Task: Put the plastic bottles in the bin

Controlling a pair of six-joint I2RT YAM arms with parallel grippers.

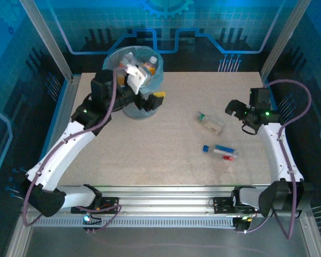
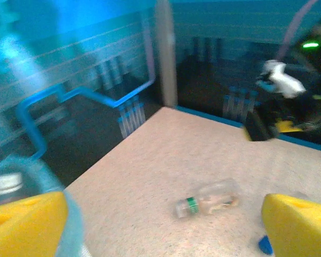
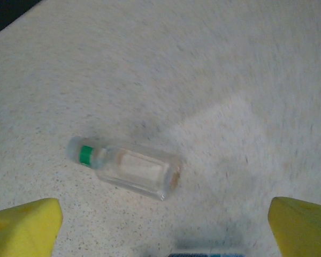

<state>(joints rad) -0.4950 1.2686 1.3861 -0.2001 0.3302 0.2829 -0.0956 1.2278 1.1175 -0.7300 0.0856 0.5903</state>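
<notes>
1. Left claw [image 2: 161, 227]: open, its yellow fingertips [image 2: 27, 222] set wide apart with nothing between them. In the top view it sits just beside the bin's near-right side.
2. Bin [image 1: 132, 111]: round, lined with a light-blue bag, standing at the far left of the desk [image 1: 166, 160]. Several plastic bottles [image 1: 148, 65] lie inside it, one showing orange.
3. Green-capped bottle [image 1: 210, 122]: clear, lying on its side on the right half of the desk, between the bin and the right claw and touching neither.
4. Blue-capped bottle [image 1: 221, 151]: red-labelled, lying on its side nearer the arm bases, near the green-capped bottle but apart from it.
5. Right claw [image 3: 163, 227]: open and empty, above the desk just right of the green-capped bottle, which lies ahead of its yellow fingertips in the right wrist view.
</notes>
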